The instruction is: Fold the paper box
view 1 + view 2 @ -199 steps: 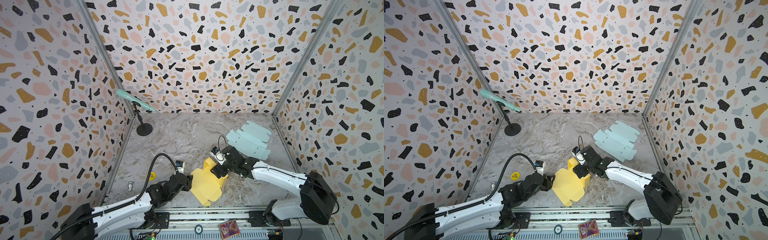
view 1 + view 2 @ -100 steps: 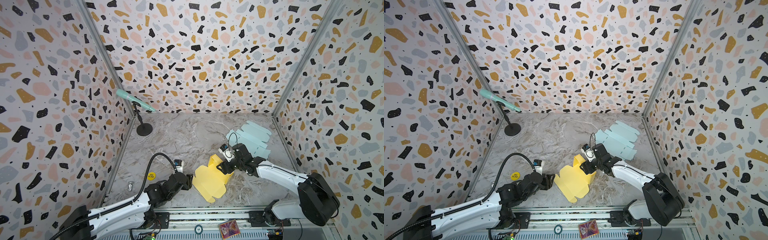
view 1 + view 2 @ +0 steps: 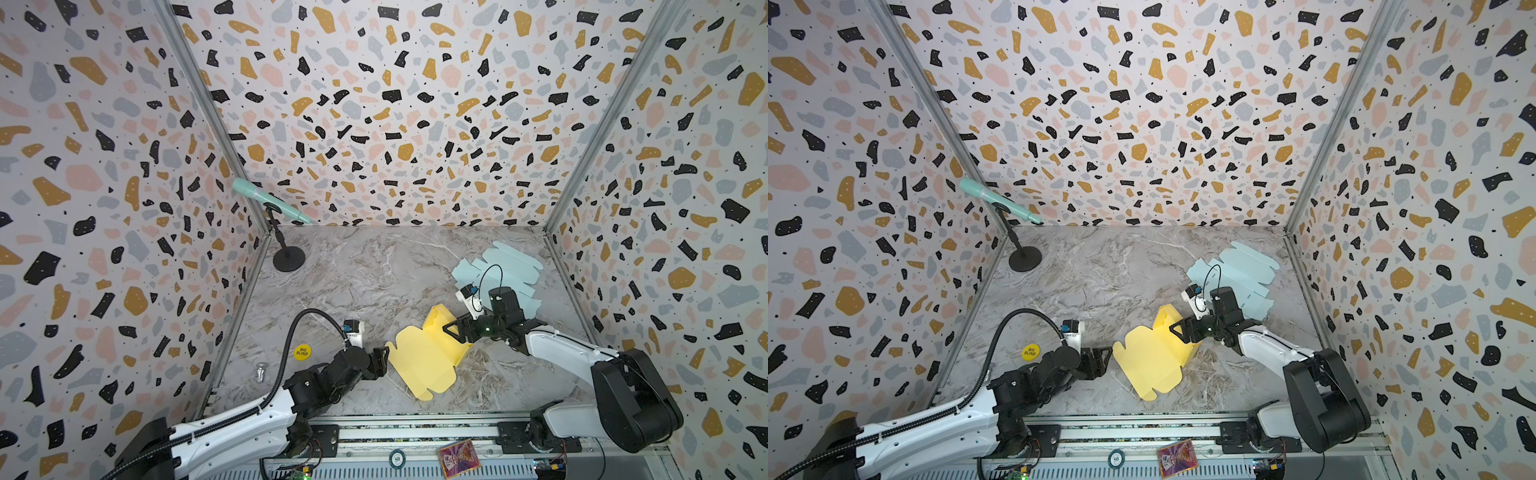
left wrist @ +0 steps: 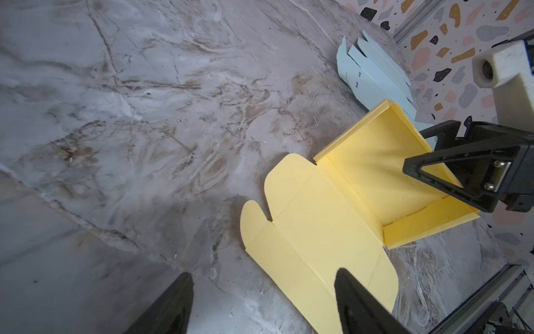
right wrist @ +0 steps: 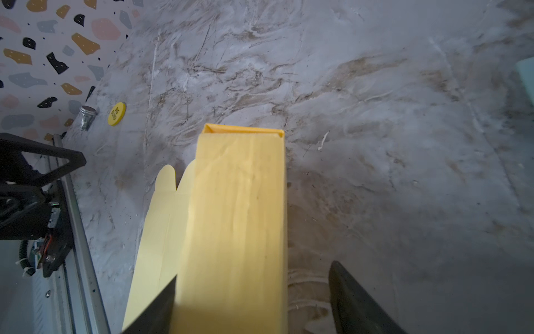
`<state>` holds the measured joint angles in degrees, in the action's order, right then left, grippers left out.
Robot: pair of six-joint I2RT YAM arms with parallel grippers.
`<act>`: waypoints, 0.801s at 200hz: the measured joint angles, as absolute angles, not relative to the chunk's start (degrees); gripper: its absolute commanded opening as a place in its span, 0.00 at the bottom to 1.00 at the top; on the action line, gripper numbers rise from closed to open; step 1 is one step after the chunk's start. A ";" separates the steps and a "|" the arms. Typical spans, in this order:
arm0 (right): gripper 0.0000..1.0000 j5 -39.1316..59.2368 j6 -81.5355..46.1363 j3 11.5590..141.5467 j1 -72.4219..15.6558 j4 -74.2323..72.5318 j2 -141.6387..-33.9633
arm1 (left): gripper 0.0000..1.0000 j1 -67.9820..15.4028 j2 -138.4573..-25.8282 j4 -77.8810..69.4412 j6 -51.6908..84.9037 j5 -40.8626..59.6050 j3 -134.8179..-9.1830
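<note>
Two grippers are working a half-formed yellow paper box [image 3: 432, 357] lying at the front middle of the marble table [image 3: 374, 270]: the right gripper [image 3: 452, 331] is straddling the raised side wall, jaws apart and not yet pinching it, while the left gripper [image 3: 384, 360] is hovering wide open and empty at the edge of the flat lid panel. Done well, the right jaws would be steadying that wall upright as the left fingers [image 4: 355, 300] are slipping under the lid's edge, lifting along the crease rather than crumpling the tabs.

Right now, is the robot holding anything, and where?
Nothing is gripped. The open right tool straddles the yellow paper box's raised wall; the left tool is open too.
</note>
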<state>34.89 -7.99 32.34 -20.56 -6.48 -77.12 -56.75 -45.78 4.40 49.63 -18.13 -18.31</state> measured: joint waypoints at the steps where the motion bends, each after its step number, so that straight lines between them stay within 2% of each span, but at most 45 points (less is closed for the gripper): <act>1: 0.73 35.03 -8.08 32.29 -20.47 -6.59 -77.12 | 0.84 -56.75 -45.80 4.34 49.67 -18.06 -18.28; 99: 0.73 38.04 -11.53 29.17 -14.06 -11.14 -77.12 | 0.86 -56.75 -55.40 -6.59 53.67 -11.35 -16.53; 160: 0.72 38.04 -11.97 28.82 -13.28 -11.79 -77.12 | 0.76 -56.75 -59.48 -17.34 57.95 -9.96 -14.02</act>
